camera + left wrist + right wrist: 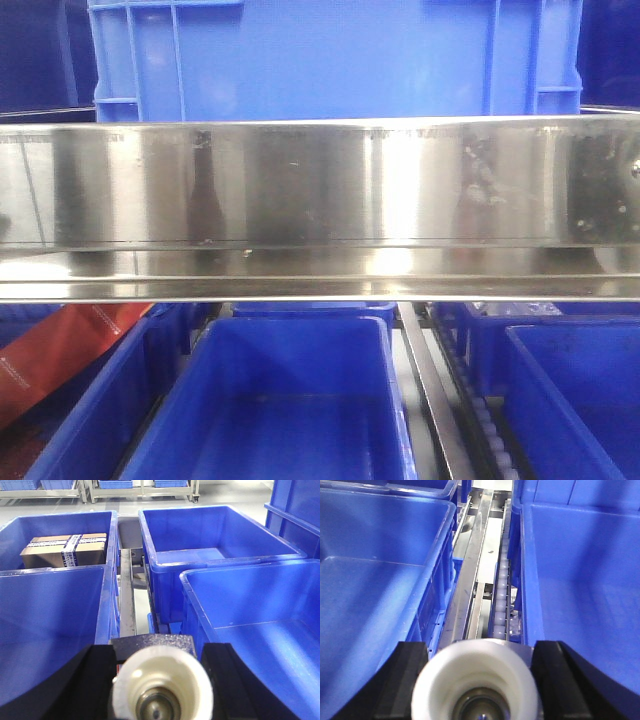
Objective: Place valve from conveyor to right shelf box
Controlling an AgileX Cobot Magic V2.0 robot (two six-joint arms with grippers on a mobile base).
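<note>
Blue bins below; left claw and right claw each tight around a white-capped valve.

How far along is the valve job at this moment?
Pickup looks done: the left gripper clamps a white-capped valve and the right gripper a second valve. In hand: both hover over blue bins on the steel shelf. Left: lowering and releasing; no valve lies in any visible bin.
</note>
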